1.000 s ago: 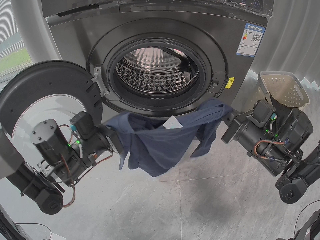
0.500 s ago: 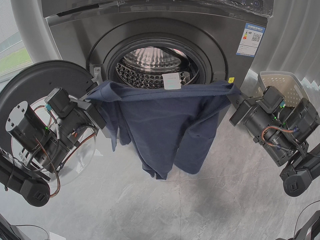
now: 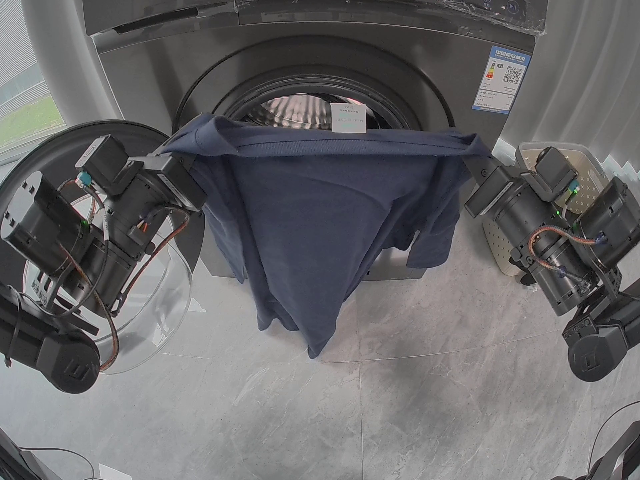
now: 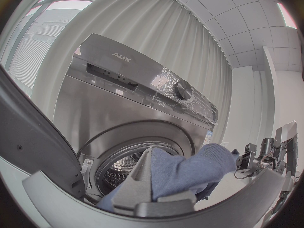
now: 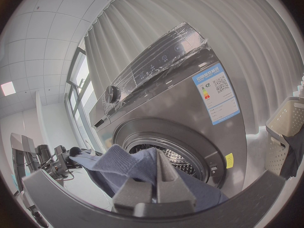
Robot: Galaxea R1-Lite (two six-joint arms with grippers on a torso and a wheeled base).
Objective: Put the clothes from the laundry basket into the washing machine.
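A navy blue shirt [image 3: 320, 215] with a white neck label hangs stretched between my two grippers in front of the washing machine [image 3: 313, 41]. My left gripper [image 3: 175, 149] is shut on the shirt's left shoulder, and my right gripper [image 3: 477, 158] is shut on its right shoulder. The shirt's top edge runs level across the open drum mouth [image 3: 293, 109] and covers most of it. In the left wrist view the blue cloth [image 4: 186, 171] is pinched in the left gripper [image 4: 152, 178]. The right wrist view has the cloth [image 5: 126, 165] clamped in the right gripper [image 5: 156, 174].
The round washer door [image 3: 87, 168] stands swung open at the left, behind my left arm. A beige laundry basket [image 3: 580, 168] with a dark garment [image 5: 294, 152] hanging in it stands to the right of the machine. Bare grey floor tiles [image 3: 373, 401] lie in front.
Both grippers have risen with the shirt and spread apart. The shirt went from sagging below the drum opening to hanging stretched across it.
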